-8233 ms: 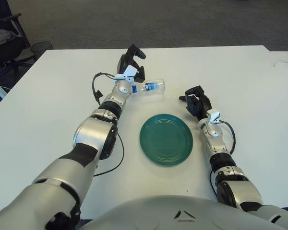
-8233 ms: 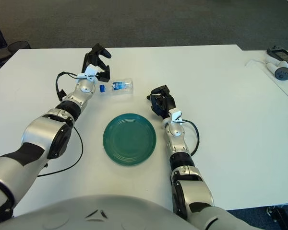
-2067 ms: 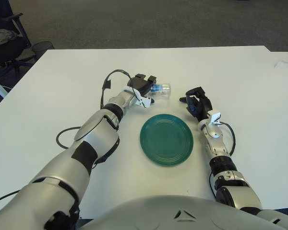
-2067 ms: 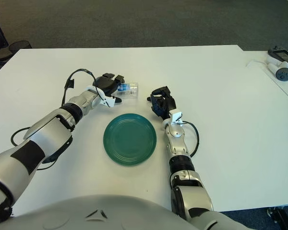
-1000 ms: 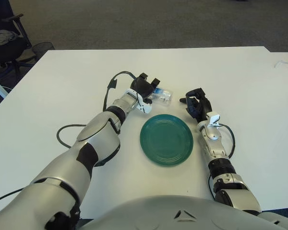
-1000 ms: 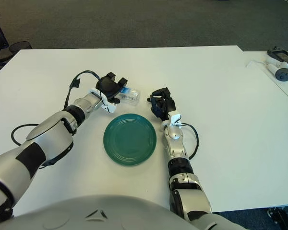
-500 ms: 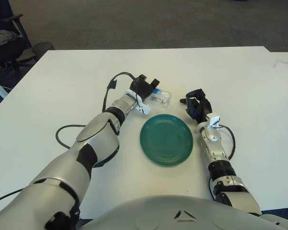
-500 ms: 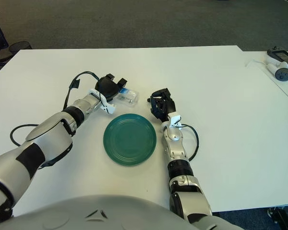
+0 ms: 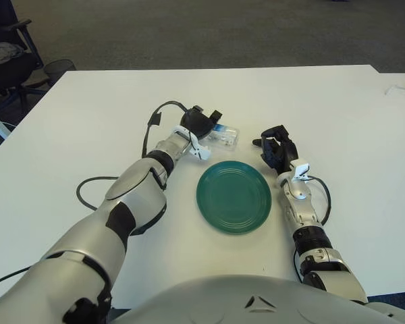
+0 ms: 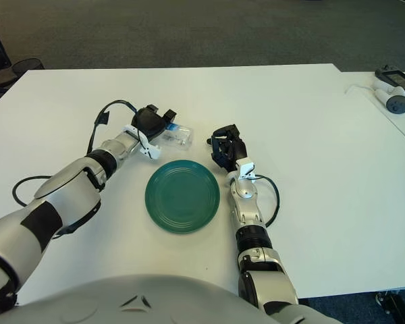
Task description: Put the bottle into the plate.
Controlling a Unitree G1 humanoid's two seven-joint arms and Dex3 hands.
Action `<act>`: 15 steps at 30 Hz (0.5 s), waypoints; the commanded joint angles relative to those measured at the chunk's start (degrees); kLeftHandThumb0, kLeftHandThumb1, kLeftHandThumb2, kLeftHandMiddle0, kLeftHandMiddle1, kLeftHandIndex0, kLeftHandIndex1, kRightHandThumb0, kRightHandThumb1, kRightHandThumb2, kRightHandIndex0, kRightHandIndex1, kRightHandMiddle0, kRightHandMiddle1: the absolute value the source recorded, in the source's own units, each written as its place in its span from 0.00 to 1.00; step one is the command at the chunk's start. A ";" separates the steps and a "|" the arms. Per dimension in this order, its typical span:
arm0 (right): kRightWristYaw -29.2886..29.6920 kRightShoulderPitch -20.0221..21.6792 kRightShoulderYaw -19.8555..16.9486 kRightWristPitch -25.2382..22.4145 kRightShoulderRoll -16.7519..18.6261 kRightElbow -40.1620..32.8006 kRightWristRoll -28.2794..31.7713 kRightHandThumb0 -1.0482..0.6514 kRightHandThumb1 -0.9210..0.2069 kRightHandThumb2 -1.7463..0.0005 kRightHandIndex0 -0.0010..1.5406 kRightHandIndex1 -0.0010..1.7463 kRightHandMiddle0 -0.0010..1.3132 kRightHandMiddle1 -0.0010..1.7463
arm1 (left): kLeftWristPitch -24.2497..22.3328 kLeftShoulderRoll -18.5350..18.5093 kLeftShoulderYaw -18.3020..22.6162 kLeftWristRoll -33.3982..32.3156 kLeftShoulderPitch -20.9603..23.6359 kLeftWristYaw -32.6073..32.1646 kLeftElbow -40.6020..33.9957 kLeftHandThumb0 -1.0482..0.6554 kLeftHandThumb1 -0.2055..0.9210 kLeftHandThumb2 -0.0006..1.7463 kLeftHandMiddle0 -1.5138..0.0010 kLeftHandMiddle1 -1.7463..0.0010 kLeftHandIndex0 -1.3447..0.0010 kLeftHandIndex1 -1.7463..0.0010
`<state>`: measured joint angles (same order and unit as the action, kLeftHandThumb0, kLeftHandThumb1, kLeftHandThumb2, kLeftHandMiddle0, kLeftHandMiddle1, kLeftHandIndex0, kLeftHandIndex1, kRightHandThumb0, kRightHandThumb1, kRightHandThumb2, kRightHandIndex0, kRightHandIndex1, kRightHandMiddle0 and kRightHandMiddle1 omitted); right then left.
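Note:
A clear plastic bottle [image 9: 224, 136] with a blue label lies on its side on the white table, just beyond the green plate [image 9: 234, 196]. My left hand [image 9: 201, 124] is shut on the bottle's neck end, at the plate's far left. The bottle's body points right and sits just off the plate's far rim. My right hand [image 9: 277, 147] rests on the table at the plate's right side, fingers curled and holding nothing.
A black cable [image 9: 94, 187] loops on the table beside my left arm. A white device [image 10: 394, 99] and cable lie on a second table at the far right. A chair [image 9: 3, 57] stands off the table's far left corner.
My left hand has stayed almost still at the bottle over the last second. The right hand has barely moved.

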<state>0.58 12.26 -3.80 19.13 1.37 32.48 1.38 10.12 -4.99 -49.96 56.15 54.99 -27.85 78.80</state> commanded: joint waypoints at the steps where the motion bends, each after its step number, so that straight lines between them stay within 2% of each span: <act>1: -0.17 -3.04 -0.26 -4.07 0.22 2.29 0.62 0.41 0.06 0.65 0.27 0.61 0.18 1.00 | 1.23 -1.02 0.46 -0.36 -3.69 0.92 1.48 0.61 0.27 0.90 0.48 0.02 0.59 0.00; 15: -0.17 -2.17 -0.31 -4.24 -0.15 3.25 0.35 0.41 0.07 0.65 0.28 0.61 0.19 1.00 | 3.15 -0.85 6.18 -5.23 -4.33 -0.96 1.20 0.61 0.28 0.88 0.48 0.03 0.60 0.00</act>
<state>0.40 12.64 -3.91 19.03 1.10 32.49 1.43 12.84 -5.59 -44.57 51.58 53.27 -29.84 78.84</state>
